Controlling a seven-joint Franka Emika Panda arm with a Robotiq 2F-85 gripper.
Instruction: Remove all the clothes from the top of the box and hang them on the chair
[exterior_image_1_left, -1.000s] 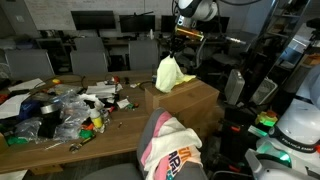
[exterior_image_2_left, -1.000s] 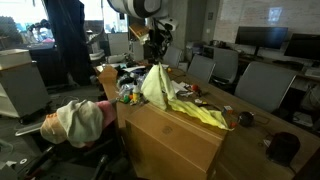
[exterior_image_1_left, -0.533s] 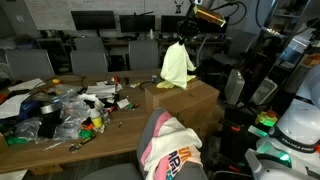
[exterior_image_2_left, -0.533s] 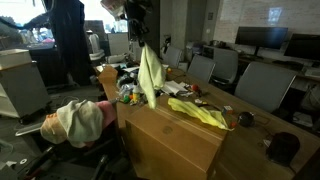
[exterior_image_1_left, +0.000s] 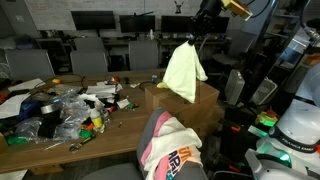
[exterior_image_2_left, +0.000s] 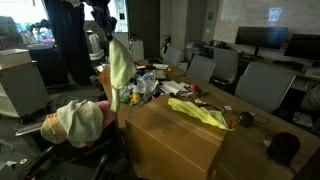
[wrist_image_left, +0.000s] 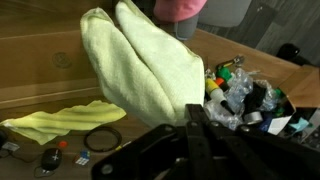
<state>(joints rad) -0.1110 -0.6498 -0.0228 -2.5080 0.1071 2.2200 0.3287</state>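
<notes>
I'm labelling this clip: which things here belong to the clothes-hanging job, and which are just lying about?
Job: gripper holding the pale yellow garment; cardboard box; grey chair; clothes draped on it.
Lying about: plastic bags and clutter; dark office chairs; monitors.

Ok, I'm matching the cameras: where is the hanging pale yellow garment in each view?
In an exterior view: pale yellow garment hangs right of centre.
In an exterior view: it hangs upper left.
Wrist view: it fills upper centre.
Shared landmark: clutter pile.
</notes>
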